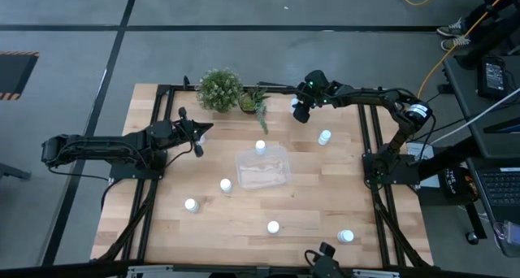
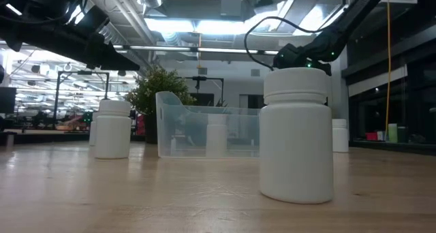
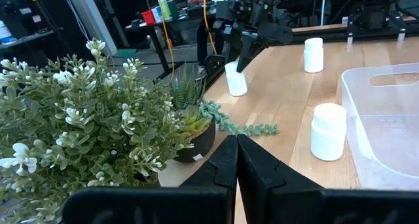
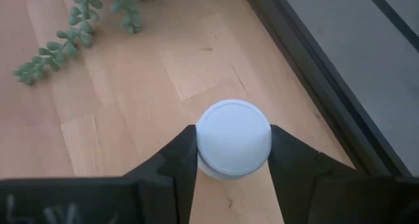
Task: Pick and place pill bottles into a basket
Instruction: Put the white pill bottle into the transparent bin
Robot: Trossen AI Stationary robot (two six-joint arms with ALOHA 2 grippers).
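Standing at the far edge of the surface, one pill bottle sits between the fingers of the right end effector, which is grasping its sides from above, likely to lift it. The basket waits in the middle, with other bottles scattered around. The left end effector is clenched on nothing, near the plant.

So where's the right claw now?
High view: the right claw is at the table's far edge, around a bottle, right of the plants.
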